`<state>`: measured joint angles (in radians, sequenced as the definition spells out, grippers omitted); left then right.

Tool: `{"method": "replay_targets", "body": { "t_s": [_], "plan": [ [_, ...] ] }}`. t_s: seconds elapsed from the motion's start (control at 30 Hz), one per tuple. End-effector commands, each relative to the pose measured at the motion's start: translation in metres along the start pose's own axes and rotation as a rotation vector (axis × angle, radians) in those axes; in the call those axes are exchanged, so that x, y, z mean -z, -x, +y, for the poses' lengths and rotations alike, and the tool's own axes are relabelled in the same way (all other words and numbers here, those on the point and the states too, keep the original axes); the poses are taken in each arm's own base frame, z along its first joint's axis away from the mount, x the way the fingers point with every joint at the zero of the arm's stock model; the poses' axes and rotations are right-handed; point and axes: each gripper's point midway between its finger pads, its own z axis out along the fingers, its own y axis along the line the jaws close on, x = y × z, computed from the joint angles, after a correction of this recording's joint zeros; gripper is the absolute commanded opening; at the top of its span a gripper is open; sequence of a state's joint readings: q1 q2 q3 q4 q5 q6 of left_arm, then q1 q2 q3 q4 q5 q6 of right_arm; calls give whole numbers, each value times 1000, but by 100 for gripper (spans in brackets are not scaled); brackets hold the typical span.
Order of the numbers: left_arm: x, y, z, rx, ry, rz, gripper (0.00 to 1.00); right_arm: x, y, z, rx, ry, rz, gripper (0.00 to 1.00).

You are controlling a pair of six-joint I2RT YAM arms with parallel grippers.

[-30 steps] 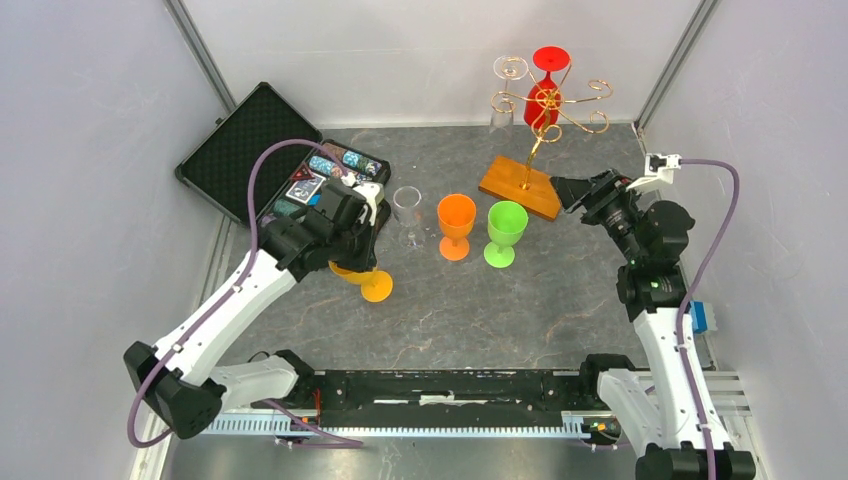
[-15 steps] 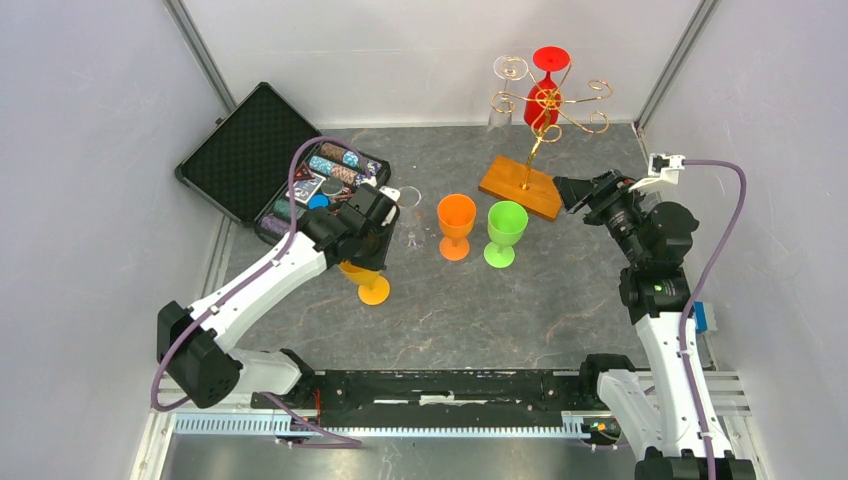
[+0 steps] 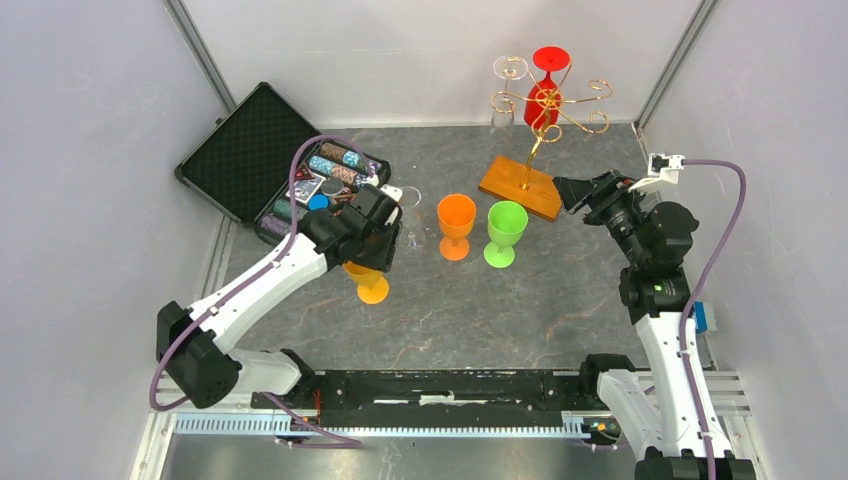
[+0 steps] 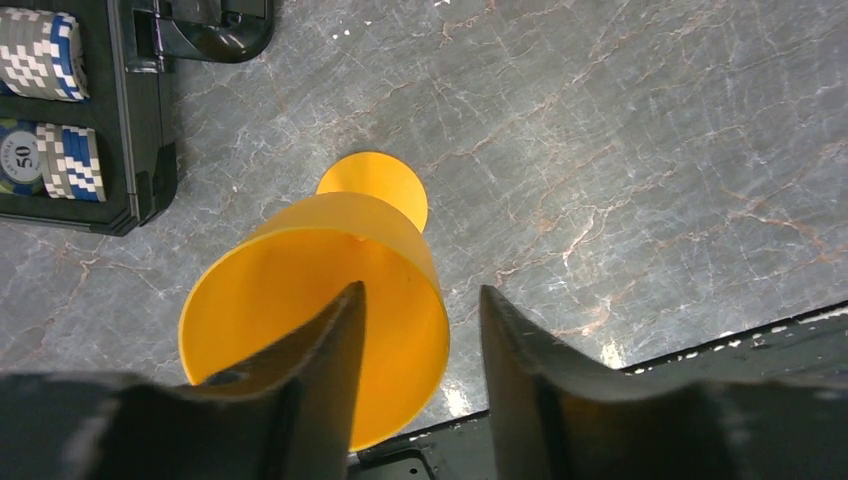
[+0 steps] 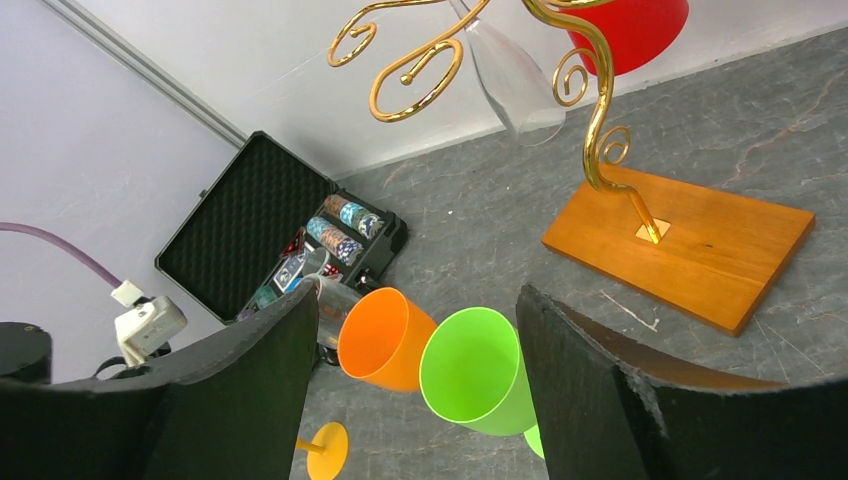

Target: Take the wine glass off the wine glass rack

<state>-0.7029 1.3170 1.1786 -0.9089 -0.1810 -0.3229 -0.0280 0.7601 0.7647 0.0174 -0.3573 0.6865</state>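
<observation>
The wine glass rack (image 3: 545,100) is gold wire on a wooden base (image 3: 520,187) at the back right. A red wine glass (image 3: 541,104) and a clear one (image 3: 502,118) hang upside down from it. The right wrist view shows the rack's stem (image 5: 600,130), the red glass (image 5: 630,25) and the clear glass (image 5: 515,90). My right gripper (image 3: 562,190) is open and empty beside the base. My left gripper (image 3: 368,258) is open astride the rim of a yellow glass (image 4: 270,290), one finger inside the bowl and one outside, with its foot (image 3: 372,292) on the table.
An orange glass (image 3: 456,215) and a green glass (image 3: 505,225) stand upright mid-table. A clear glass (image 3: 410,215) is partly hidden behind my left gripper. An open black case (image 3: 262,130) of poker chips lies at the back left.
The left arm swung right and lowered the yellow glass, then its jaws opened off the rim. The right arm has barely moved.
</observation>
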Motion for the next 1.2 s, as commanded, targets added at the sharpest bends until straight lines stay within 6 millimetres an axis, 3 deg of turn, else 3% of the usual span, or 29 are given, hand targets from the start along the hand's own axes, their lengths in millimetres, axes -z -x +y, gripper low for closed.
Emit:
{"method": "replay_targets", "body": {
  "t_s": [0.0,0.13,0.3,0.4,0.57,0.73,0.83,0.93,1.17],
  "plan": [
    [33,32,-9,-43,-84,-153,58,2,21,16,29,37,-44,77],
    [56,48,-16,-77,-153,-246,74,2,29,26,50,65,-50,78],
    [81,82,-19,-81,-173,-392,100,2,41,43,97,122,-53,79],
    [96,102,-26,-86,-215,-481,100,-1,54,59,136,179,-55,83],
    [108,118,-31,-67,-240,-553,100,-15,89,75,120,181,-95,79],
    [109,117,-33,-59,-258,-563,100,-58,111,88,-34,244,-63,66],
    [110,113,-34,-53,-269,-567,100,-88,117,84,-106,245,-38,57],
    [109,110,-34,-51,-282,-576,100,-116,126,75,-121,193,-51,54],
    [107,106,-33,-49,-280,-577,100,-164,116,72,-171,60,-36,43]
  ]
}}
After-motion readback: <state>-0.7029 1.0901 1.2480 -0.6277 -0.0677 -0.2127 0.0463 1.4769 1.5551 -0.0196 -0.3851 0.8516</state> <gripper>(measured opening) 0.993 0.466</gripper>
